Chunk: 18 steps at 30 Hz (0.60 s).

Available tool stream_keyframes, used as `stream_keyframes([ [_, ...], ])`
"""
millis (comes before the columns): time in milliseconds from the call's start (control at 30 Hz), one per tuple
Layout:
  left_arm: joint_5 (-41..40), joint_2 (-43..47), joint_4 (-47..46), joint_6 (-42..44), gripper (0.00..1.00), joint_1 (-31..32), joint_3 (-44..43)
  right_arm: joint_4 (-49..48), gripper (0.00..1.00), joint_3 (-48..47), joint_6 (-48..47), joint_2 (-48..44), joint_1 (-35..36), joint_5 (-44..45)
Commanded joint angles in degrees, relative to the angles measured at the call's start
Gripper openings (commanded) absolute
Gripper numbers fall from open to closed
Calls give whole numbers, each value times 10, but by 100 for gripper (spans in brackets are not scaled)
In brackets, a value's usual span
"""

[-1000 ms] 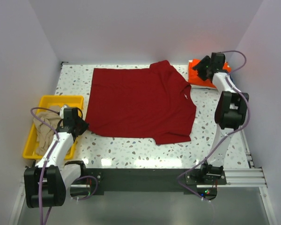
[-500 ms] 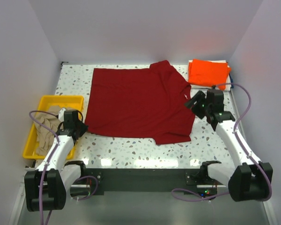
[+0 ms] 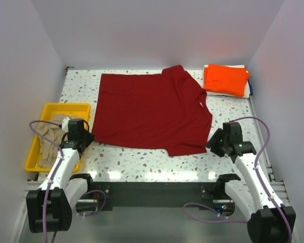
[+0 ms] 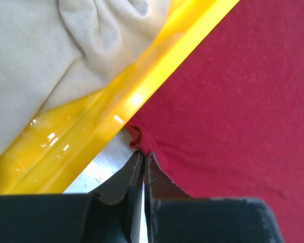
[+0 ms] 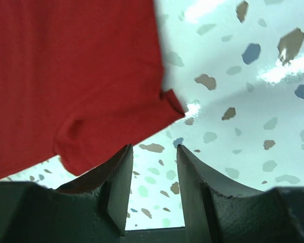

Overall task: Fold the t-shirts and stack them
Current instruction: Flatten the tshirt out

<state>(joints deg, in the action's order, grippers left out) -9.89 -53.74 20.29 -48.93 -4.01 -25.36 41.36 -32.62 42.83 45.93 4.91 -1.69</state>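
Note:
A dark red t-shirt (image 3: 152,111) lies spread flat on the speckled table. My left gripper (image 3: 88,136) is at its near left corner, next to the yellow tray. In the left wrist view the gripper (image 4: 143,154) is shut, with the bunched hem corner (image 4: 135,140) at its tips. My right gripper (image 3: 213,143) is low by the shirt's near right corner. In the right wrist view it (image 5: 153,148) is open, with only table between the fingers and red cloth (image 5: 66,76) just ahead to the left. A folded orange t-shirt (image 3: 226,79) lies at the back right. A beige t-shirt (image 3: 48,139) is crumpled in the tray.
The yellow tray (image 3: 66,108) stands at the left edge, its rim (image 4: 142,91) close beside the red shirt's corner. White walls close in the table at the back and on both sides. The orange shirt rests on something white (image 3: 247,88).
My right arm has swung from the orange shirt at the back right down to the red shirt's near right corner, and its jaws have narrowed. The left gripper has hardly moved.

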Motion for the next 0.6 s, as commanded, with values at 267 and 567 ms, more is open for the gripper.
stream_keyframes([
  [267,-15,14,-13,-7,6,-1,10,-90,38,76,10,58,-1,-1],
  [567,-13,16,-14,-7,6,-1,10,-143,39,86,16,76,0,13],
])
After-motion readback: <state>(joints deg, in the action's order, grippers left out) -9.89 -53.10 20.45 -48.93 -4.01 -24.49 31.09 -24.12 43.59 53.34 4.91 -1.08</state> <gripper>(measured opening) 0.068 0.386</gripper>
